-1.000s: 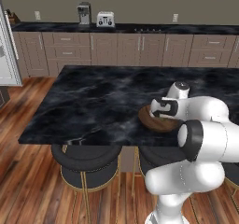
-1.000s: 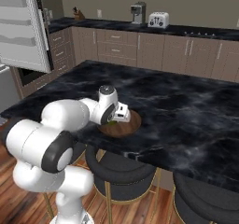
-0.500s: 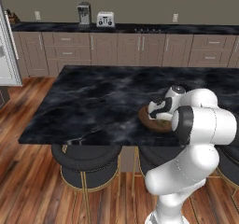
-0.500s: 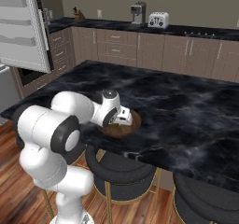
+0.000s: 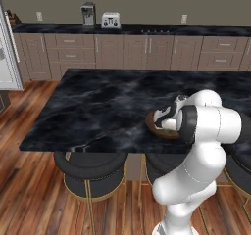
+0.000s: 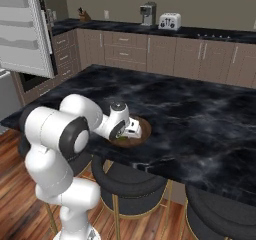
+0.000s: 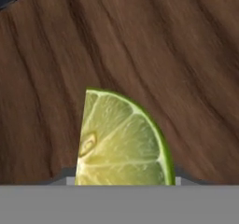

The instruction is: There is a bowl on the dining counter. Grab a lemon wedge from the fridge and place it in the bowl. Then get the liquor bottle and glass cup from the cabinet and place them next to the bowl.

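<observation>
Brown wood: the bowl (image 7: 140, 45) lay directly beneath the gripper (image 6: 131, 130), whose jaws were clamped on the lemon wedge (image 7: 122, 141). Risk: a release off-centre might roll it over the rim. Beyond: dining counter (image 5: 98, 106), black marble; stools (image 5: 90, 173); far cabinets, toaster (image 5: 111, 19).

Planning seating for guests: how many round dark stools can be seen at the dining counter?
3, all tucked under the near edge of the dining counter: the left stool, the middle stool and the right stool. The arm may hide others.
</observation>
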You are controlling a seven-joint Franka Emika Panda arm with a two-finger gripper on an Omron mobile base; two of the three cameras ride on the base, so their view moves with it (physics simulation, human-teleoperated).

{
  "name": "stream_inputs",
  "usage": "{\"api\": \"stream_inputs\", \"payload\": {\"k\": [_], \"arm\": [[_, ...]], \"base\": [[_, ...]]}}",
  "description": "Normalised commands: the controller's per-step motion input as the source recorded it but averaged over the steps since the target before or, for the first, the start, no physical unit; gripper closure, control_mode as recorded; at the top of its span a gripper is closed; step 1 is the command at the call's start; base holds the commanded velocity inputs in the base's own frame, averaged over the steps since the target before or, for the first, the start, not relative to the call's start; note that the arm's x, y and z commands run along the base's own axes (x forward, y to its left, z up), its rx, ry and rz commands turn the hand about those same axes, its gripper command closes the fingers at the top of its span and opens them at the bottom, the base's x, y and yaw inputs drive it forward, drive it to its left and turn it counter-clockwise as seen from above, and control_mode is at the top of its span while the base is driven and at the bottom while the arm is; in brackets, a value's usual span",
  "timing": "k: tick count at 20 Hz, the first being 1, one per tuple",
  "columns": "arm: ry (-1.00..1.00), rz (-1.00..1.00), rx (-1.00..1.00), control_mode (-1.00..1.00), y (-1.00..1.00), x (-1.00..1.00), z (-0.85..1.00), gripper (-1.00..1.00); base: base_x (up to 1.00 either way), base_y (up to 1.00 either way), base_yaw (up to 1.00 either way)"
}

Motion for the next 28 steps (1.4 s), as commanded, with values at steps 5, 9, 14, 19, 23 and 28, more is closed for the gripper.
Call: {"api": "stream_inputs", "payload": {"k": [5, 9, 14, 19, 23, 28], "arm": [[0.0, -0.01, 0.0, -1.0, 0.0, 0.29, 0.0, -1.0], [0.0, -0.01, 0.0, -1.0, 0.0, 0.19, 0.0, -1.0], [-0.02, 0.0, 0.0, -1.0, 0.0, -0.02, 0.12, -1.0], [-0.26, 0.0, 0.01, -1.0, 0.0, -0.63, 0.92, -1.0], [-0.27, 0.0, 0.07, -1.0, 0.0, -0.9, 1.0, -1.0], [-0.04, -0.02, 0.06, -1.0, 0.01, -0.99, 1.0, -1.0]], "base": [[0.0, 0.0, 0.0], [0.0, 0.0, 0.0], [0.0, 0.0, 0.0], [0.0, 0.0, 0.0], [0.0, 0.0, 0.0], [0.0, 0.0, 0.0]]}}
